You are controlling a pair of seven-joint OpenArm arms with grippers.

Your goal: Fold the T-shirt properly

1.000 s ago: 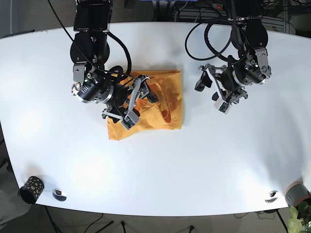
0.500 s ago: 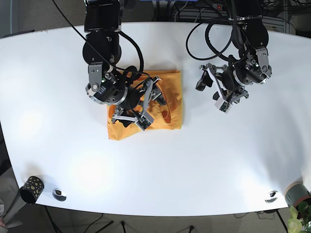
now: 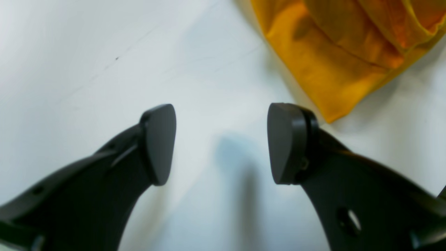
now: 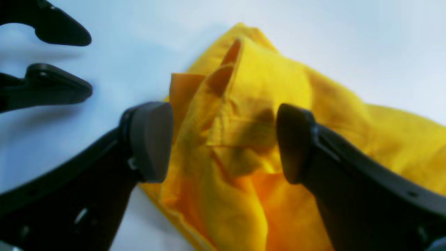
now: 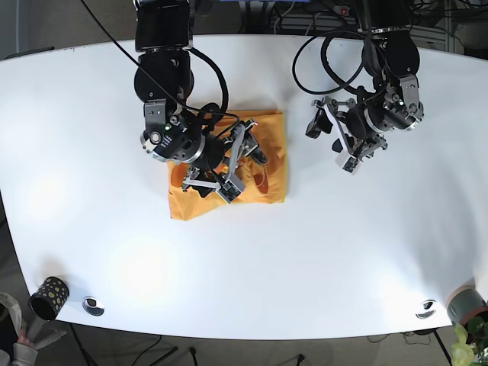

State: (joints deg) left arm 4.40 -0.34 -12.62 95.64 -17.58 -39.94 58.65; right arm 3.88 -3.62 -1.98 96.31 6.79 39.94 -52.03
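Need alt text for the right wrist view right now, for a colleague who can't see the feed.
The right end effector is open over a rumpled orange T-shirt, its two dark fingers flanking a raised fold without clearly touching it. The shirt lies on a white table. The left end effector shows at upper left, off the cloth.

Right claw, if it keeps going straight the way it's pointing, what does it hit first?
The shirt. The right claw is open, with bunched orange folds directly between and ahead of its fingers. How far off is hard to judge.
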